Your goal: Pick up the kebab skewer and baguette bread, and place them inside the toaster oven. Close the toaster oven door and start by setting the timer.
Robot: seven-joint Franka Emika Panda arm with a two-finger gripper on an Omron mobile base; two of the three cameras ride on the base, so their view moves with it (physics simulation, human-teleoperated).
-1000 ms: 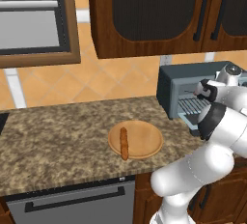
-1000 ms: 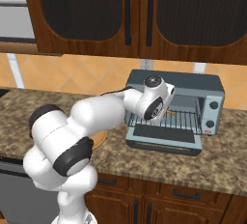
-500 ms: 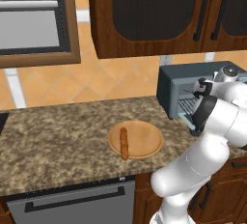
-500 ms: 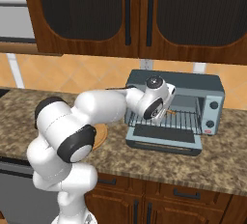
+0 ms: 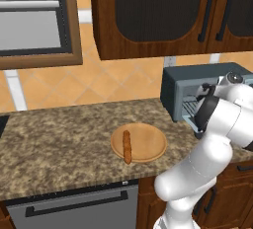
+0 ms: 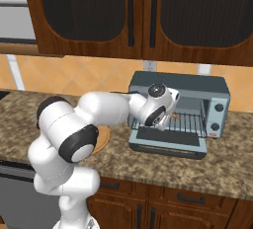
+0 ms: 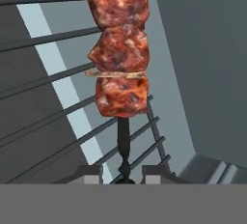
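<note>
The skewer [image 7: 118, 59] carries mottled red-brown chunks on a dark stick. The loaf [image 5: 127, 146] is orange-brown, on a tan board [image 5: 150, 145]. The oven [image 6: 217, 89] is grey-blue; the surface [image 5: 54, 144] speckled brown granite; the cabinets [image 6: 143, 35] dark wood.

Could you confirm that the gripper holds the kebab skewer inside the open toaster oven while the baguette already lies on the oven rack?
Not quite: the baguette bread lies on the wooden board on the counter, as the left base view shows. The gripper does hold the kebab skewer inside the open toaster oven.
</note>
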